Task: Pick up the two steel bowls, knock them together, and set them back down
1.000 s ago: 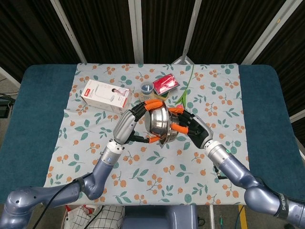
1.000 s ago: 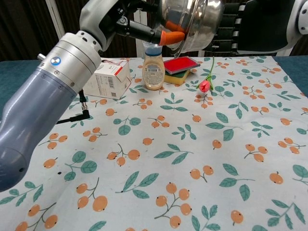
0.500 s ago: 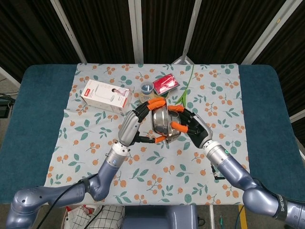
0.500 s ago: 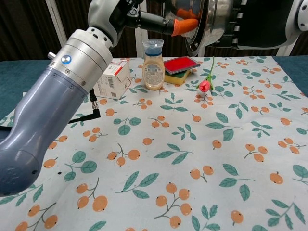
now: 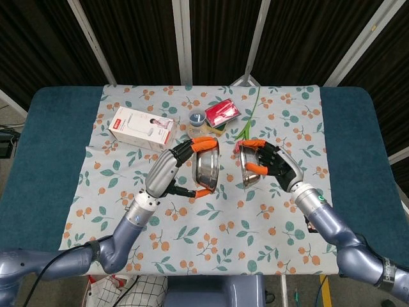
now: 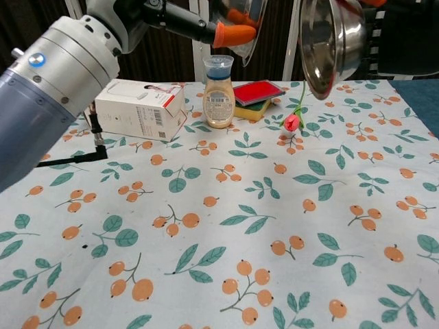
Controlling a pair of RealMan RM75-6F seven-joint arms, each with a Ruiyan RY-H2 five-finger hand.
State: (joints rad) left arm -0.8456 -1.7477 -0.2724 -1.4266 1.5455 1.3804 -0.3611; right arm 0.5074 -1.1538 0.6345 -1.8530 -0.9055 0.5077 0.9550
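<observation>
My left hand grips one steel bowl on its side above the table's middle; the chest view shows that bowl cut off by the top edge, with the hand beside it. My right hand grips the other steel bowl, also tipped on its side. In the chest view this second bowl hangs at upper right with its mouth facing left, and the right hand is behind it. A clear gap separates the two bowls.
At the back of the floral tablecloth stand a white box, a sauce bottle, a red and green sponge pack and a tulip. A black cable hangs from my left arm.
The bowls were pressed together half a second ago; now they are apart. My left hand swung left and my right hand swung right, each still holding its bowl.
</observation>
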